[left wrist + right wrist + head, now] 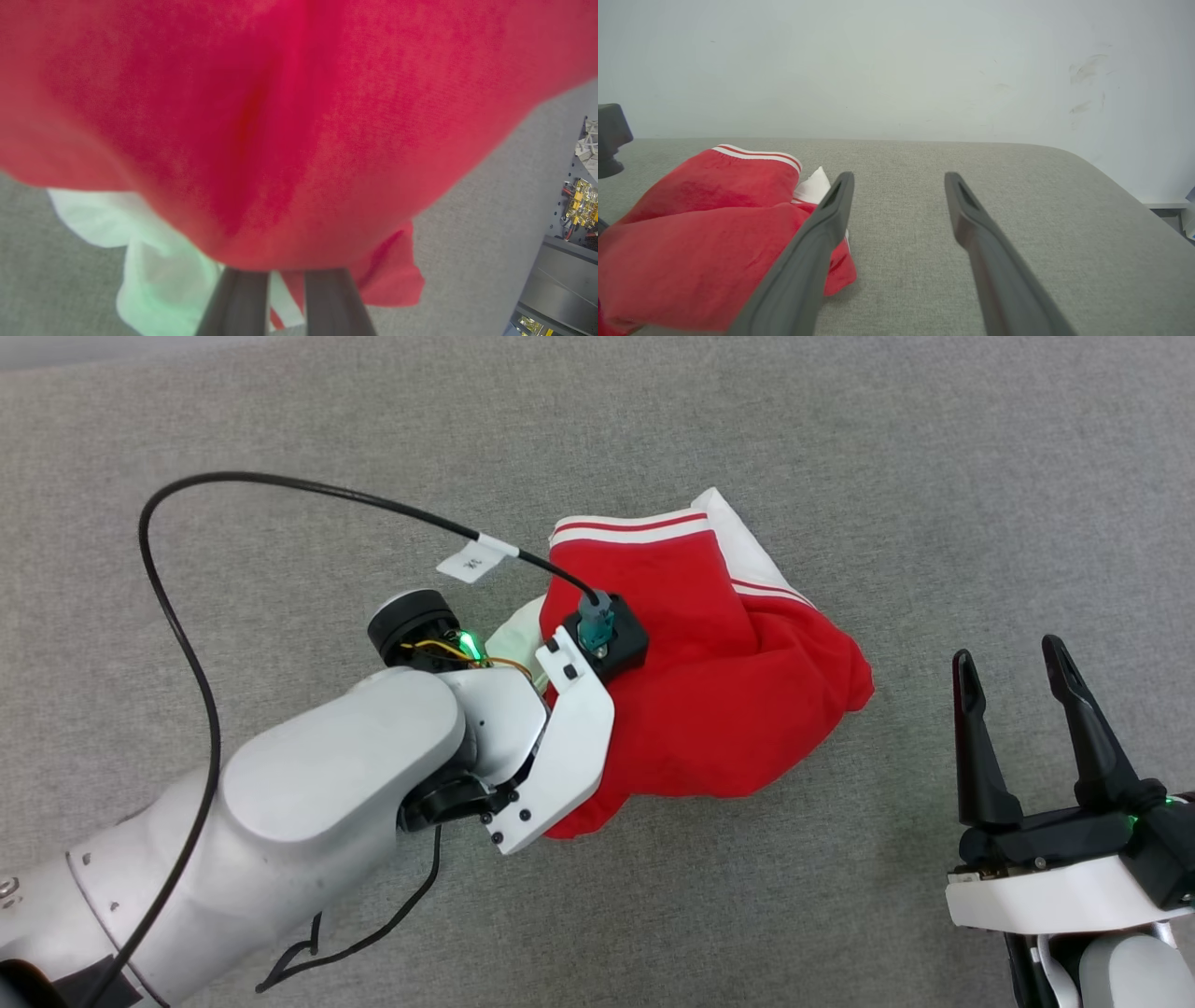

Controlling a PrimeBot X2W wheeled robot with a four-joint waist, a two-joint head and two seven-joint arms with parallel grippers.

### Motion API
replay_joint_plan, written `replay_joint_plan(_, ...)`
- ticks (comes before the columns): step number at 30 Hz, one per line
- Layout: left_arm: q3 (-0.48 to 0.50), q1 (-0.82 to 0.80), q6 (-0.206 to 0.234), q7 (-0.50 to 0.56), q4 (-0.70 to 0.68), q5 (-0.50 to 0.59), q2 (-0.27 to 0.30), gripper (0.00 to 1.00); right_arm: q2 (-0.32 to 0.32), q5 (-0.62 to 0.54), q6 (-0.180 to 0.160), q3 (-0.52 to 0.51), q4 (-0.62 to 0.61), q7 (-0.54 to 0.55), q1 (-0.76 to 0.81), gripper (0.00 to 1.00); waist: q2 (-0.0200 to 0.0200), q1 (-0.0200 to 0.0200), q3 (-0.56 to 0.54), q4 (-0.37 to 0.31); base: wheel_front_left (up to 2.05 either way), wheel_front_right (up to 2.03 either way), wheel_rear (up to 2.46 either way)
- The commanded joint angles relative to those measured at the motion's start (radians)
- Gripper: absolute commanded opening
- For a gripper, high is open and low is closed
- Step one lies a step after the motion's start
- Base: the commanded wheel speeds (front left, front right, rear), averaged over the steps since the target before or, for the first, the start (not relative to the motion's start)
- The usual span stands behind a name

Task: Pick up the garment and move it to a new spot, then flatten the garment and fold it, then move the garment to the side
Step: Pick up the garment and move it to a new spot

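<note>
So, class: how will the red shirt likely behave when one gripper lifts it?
Probably floppy: the garment lies crumpled in soft folds and drapes over the left gripper. Likely light for its size: the cloth looks thin. It may sag and unfold when raised.

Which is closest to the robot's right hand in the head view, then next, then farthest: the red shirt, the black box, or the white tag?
1. The red shirt, just left of the right hand.
2. The black box, over the shirt's left part.
3. The white tag, farthest left and a bit higher up.
</note>
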Motion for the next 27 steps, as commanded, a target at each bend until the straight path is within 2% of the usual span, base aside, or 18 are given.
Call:
replay_joint_plan(1, -0.018, 0.039, 0.001, -0.004, 0.011, 0.015, -0.001, 0.00, 0.003, -0.008, -0.001, -0.002, 0.000, -0.002, -0.008, 1.00, 0.0000, 0.0000, -0.002, 0.006, 0.00, 0.00, 0.00)
replay_joint_plan(2, -0.017, 0.040, 0.001, -0.019, 0.013, 0.022, -0.003, 0.00, 0.003, -0.009, -0.001, -0.003, 0.003, -0.002, -0.006, 1.00, 0.0000, 0.0000, -0.008, 0.009, 0.00, 0.00, 0.00)
replay_joint_plan(4, -0.013, 0.028, 0.001, -0.071, 0.008, 0.039, -0.012, 1.00, 0.003, -0.013, -0.001, -0.006, 0.009, -0.002, 0.007, 1.00, 0.0000, 0.0000, -0.028, 0.018, 0.00, 0.00, 0.00)
replay_joint_plan(10, 0.037, -0.006, 0.002, -0.301, -0.014, 0.057, -0.022, 1.00, 0.003, -0.029, -0.001, -0.020, 0.022, -0.002, 0.064, 1.00, 0.0000, 0.0000, -0.128, 0.066, 0.00, 0.00, 0.00)
replay_joint_plan(13, 0.075, 0.011, 0.038, -0.411, -0.024, 0.087, -0.016, 1.00, 0.002, -0.033, -0.001, -0.023, 0.024, -0.002, 0.093, 1.00, 0.0000, 0.0000, -0.175, 0.086, 0.00, 0.00, 0.00)
replay_joint_plan(18, 0.140, 0.074, 0.157, -0.605, -0.047, 0.150, 0.005, 1.00, 0.002, -0.030, -0.001, -0.035, 0.019, -0.002, 0.123, 1.00, 0.0000, 0.0000, -0.222, 0.120, 0.00, 0.00, 0.00)
replay_joint_plan(27, 0.256, 0.279, 0.455, -0.970, -0.015, 0.245, 0.018, 1.00, 0.002, -0.012, -0.001, -0.058, 0.019, -0.002, 0.141, 1.00, 0.0000, 0.0000, -0.255, 0.162, 0.00, 0.00, 0.00)
